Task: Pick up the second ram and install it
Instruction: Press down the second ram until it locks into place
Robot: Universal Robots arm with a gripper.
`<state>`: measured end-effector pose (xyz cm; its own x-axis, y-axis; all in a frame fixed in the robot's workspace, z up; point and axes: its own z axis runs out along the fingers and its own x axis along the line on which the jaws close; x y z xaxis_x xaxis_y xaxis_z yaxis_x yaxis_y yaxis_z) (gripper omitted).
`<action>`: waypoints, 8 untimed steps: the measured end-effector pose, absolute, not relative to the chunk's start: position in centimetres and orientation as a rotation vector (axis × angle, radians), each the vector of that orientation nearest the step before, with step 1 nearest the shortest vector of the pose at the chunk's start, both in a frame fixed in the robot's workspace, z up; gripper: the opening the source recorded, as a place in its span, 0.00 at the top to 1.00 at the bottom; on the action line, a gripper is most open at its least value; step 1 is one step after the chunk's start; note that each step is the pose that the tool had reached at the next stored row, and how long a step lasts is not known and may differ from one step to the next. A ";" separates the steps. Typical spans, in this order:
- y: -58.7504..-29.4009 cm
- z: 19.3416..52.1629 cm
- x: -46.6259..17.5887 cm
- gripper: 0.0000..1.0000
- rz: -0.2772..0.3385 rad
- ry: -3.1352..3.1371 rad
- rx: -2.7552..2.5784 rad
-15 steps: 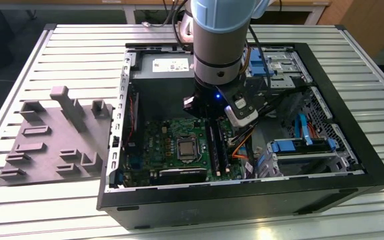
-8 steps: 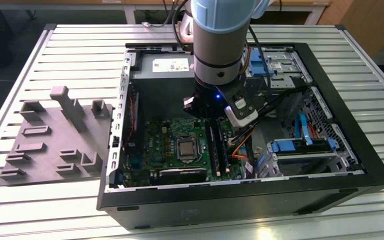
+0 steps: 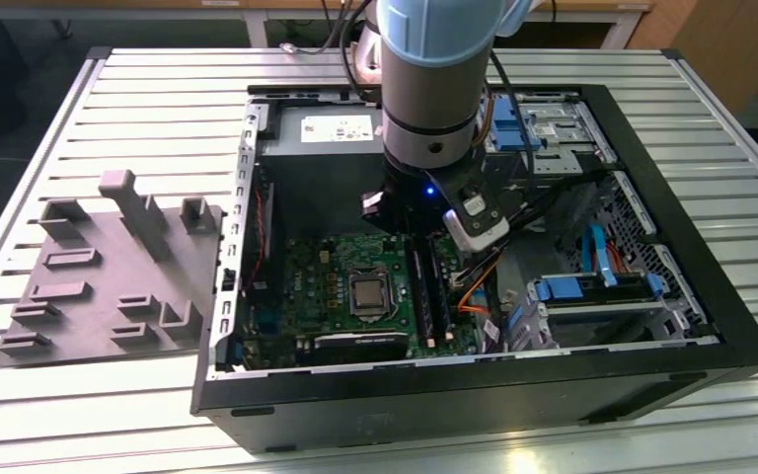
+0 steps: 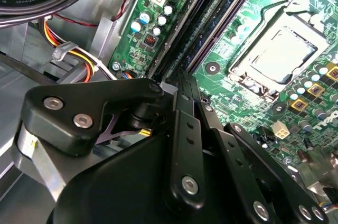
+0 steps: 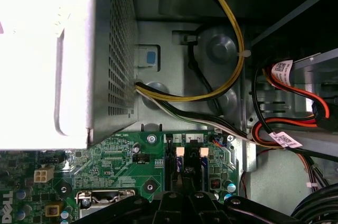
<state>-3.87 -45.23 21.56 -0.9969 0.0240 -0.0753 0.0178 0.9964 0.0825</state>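
Two long dark memory sticks stand side by side in the slots on the green motherboard (image 3: 327, 281) inside the open computer case. The second ram (image 3: 424, 288) is the one lying under my gripper (image 3: 410, 238), which hangs at the far end of the slots. In the second wrist view the black fingers meet at the gripper's (image 4: 178, 79) tip, right over the end of the ram (image 4: 205, 22). I see no gap between them. In the first wrist view the gripper (image 5: 179, 183) sits just over a slot with a white latch (image 5: 179, 152).
The CPU socket (image 3: 370, 294) lies next to the slots. A grey plastic tray (image 3: 103, 281) with upright posts sits outside the case at the exterior view's left. The silver power supply (image 5: 53, 49), bundled cables (image 5: 222, 92) and blue-tabbed drive bays (image 3: 576, 288) crowd around the gripper.
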 end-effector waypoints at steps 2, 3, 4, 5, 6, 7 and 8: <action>-45.2 21.6 -3.9 0.89 0.126 3.062 0.032; -45.2 21.6 -3.9 0.89 0.126 3.062 0.032; -45.2 21.6 -3.9 0.89 0.126 3.062 0.032; -45.2 21.7 -3.9 0.89 0.127 3.062 0.032; -45.2 21.8 -3.9 0.89 0.128 3.062 0.032; -45.2 21.9 -3.9 0.89 0.129 3.062 0.032; -45.2 22.0 -3.9 0.89 0.127 3.062 0.032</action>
<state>-3.86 -45.22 22.04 -0.9969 0.0241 -0.0755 0.0178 0.9964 0.0832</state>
